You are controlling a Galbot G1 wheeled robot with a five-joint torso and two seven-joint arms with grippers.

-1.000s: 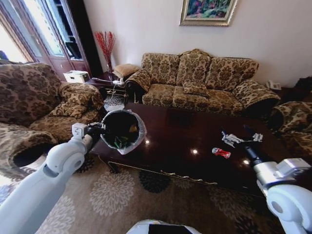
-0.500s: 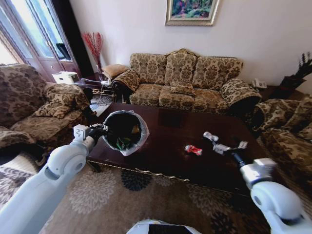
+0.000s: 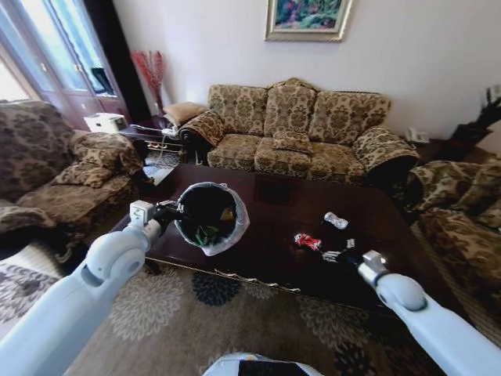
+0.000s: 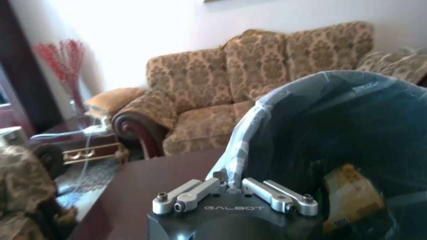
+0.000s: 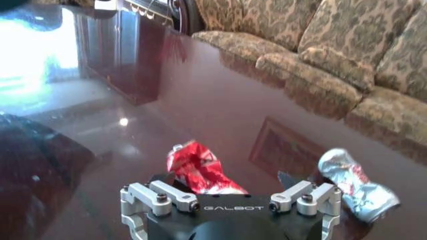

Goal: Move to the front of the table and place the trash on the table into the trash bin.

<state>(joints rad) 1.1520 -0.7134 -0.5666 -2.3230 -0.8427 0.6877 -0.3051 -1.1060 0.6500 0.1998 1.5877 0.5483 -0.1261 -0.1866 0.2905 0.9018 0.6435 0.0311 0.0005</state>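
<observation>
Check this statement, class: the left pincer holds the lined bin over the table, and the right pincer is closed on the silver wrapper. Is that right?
One thing is wrong. The right pincer is open and holds nothing, hovering at the red wrapper, as the right wrist view shows; the silver wrapper lies beside it on the table. The left pincer does hold the lined bin.

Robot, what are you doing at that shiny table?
It is tidying up. The left gripper is shut on the liner at the rim of the trash bin, holding it tipped over the table. The right gripper has its jaws open, hanging low over the red wrapper. The silver-white wrapper lies beside it on the table. Two pieces already sit inside the bin.
</observation>
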